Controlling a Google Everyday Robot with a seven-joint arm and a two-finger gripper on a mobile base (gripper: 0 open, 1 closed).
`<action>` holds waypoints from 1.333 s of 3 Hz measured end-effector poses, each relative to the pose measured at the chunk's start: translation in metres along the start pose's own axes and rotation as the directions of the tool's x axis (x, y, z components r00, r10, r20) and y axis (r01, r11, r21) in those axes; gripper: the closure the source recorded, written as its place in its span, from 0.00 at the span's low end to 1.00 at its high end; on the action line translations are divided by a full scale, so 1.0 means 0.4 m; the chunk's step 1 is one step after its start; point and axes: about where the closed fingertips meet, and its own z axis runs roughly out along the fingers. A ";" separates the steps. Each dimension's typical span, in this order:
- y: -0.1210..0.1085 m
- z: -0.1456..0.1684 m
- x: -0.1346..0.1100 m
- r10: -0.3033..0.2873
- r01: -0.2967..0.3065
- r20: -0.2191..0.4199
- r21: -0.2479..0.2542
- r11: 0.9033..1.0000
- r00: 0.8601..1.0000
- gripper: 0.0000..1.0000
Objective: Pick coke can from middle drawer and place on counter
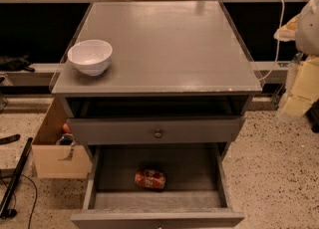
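Note:
The coke can [150, 178], red with white lettering and dented, lies on its side on the dark floor of the pulled-out middle drawer [199, 171], near its front centre. The grey counter [169, 49] is the cabinet top above it. My gripper [299, 91] is the pale shape at the right edge of the camera view. It hangs beside the cabinet's right side at about counter height, far from the can and holding nothing that shows.
A white bowl [90, 57] stands on the counter's front left corner. A shut drawer with a round knob [158, 134] sits above the open one. An open cardboard box [52, 158] and a black pole [15, 178] lie on the floor at the left.

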 end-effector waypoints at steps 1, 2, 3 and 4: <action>0.001 0.007 -0.003 0.003 -0.003 0.010 -0.004 1.000 1.000 0.00; 0.006 0.070 -0.026 0.035 -0.031 0.101 -0.047 0.998 0.994 0.00; 0.028 0.186 -0.051 0.092 -0.070 0.207 -0.111 0.991 0.974 0.00; 0.040 0.289 -0.053 0.123 -0.086 0.274 -0.146 0.986 0.954 0.00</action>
